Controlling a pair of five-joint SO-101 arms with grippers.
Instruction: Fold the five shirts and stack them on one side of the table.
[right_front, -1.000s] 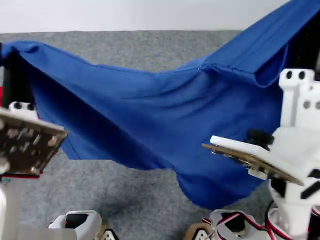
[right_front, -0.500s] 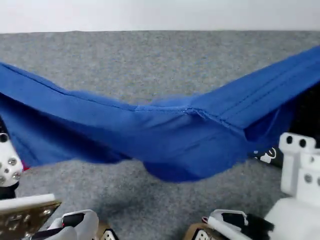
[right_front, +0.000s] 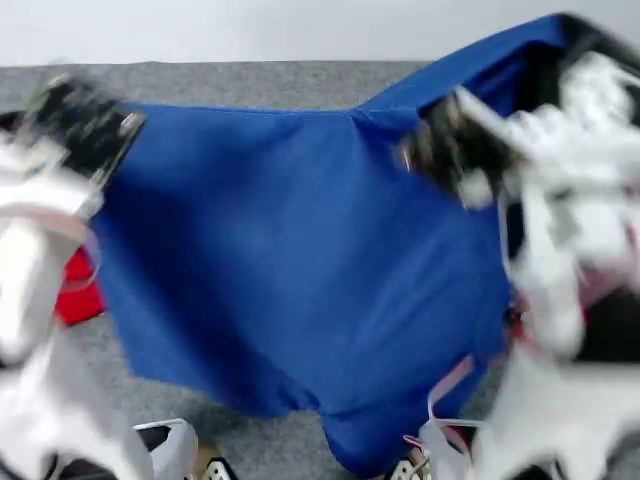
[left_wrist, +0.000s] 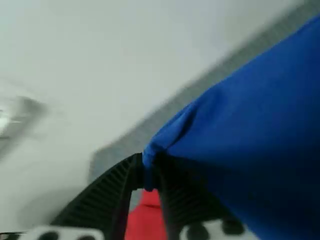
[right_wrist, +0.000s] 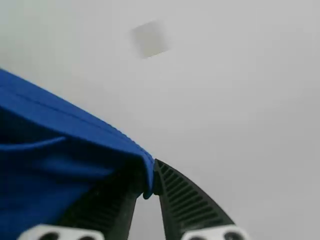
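A blue shirt (right_front: 300, 270) hangs spread in the air between both arms, above the grey table (right_front: 250, 85). My left gripper (left_wrist: 147, 187) is shut on one corner of the blue shirt (left_wrist: 250, 130). Pinching the opposite corner of the blue shirt (right_wrist: 55, 165), my right gripper (right_wrist: 148, 192) is shut too. In the high view one arm (right_front: 50, 220) stands raised at the left and the other arm (right_front: 540, 200) at the right. A red shirt (right_front: 80, 290) lies on the table at the left, mostly hidden behind the left arm, and the red shirt (left_wrist: 142, 220) peeks out below the left fingers.
The grey table surface stretches to a pale wall at the back. The arms' bases (right_front: 170, 450) sit at the near edge.
Both arms have moved down and apart, drawing the shirt's held edge from a sagging drape to a wide spread sheet. The red shirt has come into sight at the left.
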